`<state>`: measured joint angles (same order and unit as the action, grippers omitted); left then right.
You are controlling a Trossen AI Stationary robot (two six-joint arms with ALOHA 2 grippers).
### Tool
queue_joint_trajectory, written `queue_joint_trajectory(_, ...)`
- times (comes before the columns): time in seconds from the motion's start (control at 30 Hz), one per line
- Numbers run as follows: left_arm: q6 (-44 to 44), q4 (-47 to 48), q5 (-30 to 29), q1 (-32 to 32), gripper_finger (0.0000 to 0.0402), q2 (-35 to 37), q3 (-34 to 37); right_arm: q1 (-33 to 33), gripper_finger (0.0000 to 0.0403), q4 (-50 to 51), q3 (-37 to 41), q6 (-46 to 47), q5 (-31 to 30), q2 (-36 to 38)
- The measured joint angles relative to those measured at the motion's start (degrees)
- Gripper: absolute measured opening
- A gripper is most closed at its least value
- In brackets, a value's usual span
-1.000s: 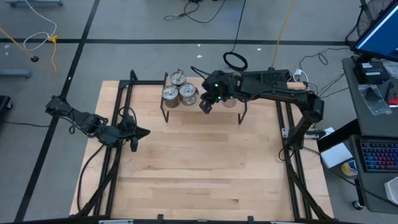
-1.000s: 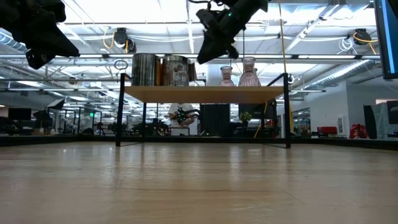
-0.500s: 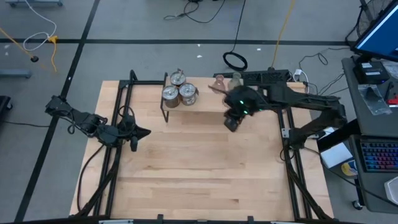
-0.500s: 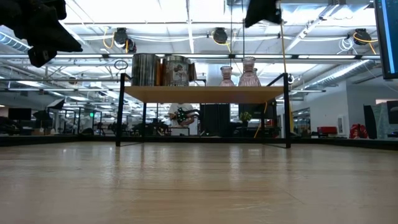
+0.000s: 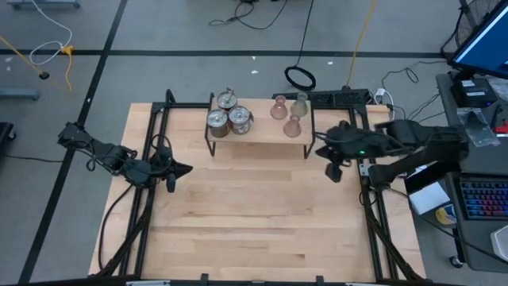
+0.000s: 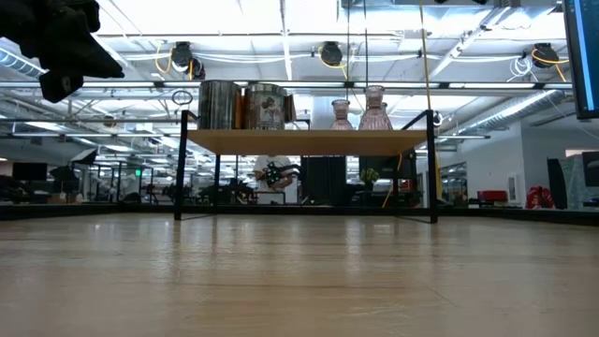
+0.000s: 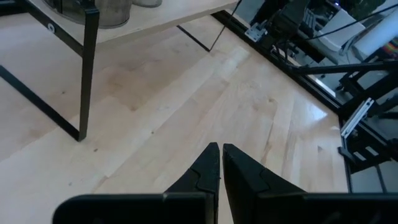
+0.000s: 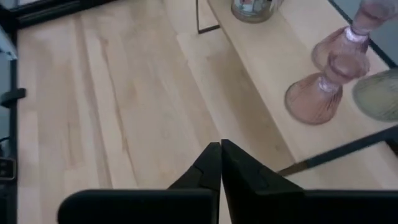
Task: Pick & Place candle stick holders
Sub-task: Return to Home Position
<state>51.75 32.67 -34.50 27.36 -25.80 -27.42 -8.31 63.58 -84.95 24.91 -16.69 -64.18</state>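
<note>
Three round silver-bronze metal holders (image 5: 228, 116) stand on the left half of a small raised wooden shelf (image 5: 258, 131) at the table's far side. Three glassy holders, two pink and one greenish (image 5: 289, 113), stand on the shelf's right half; the low view shows them too (image 6: 360, 110). My right gripper (image 5: 321, 151) is shut and empty, off the shelf's right end near the table's right edge; its wrist view shows the pink holders (image 8: 323, 87). My left gripper (image 5: 184, 168) is shut and empty at the table's left side.
The shelf stands on thin black legs (image 6: 179, 168) with free room under it. Black frame rails (image 5: 367, 171) run along the table's left and right sides. The wide wooden tabletop (image 5: 254, 214) lies in front of the shelf.
My right gripper has drawn away from the shelf, going toward the table's right edge and a little nearer, leaving all three glassy holders standing uncovered on the shelf. It has gone out of the low view.
</note>
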Motion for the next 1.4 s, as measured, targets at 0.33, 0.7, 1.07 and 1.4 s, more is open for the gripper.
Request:
queue_joint_trajectory(0.33,4.3,0.0,0.0,0.0,0.0021,0.0,0.0,-2.3,0.0001,-14.5,19.3,0.5,-0.2,17.6)
queue_joint_trajectory(0.7,-8.7,-4.2,-2.5,0.0,0.0021,2.8,0.0,-2.3,0.0000,-23.2,34.2,1.0,0.5,34.6)
queue_joint_trajectory(1.07,-23.8,-5.4,-1.1,0.0,0.0021,13.6,0.0,-2.3,0.0000,-30.0,44.1,-0.1,5.0,47.8)
queue_joint_trajectory(1.4,-31.5,-5.5,2.4,0.0,0.0021,19.0,0.0,-2.3,0.0000,-38.8,55.4,-0.5,6.5,59.0)
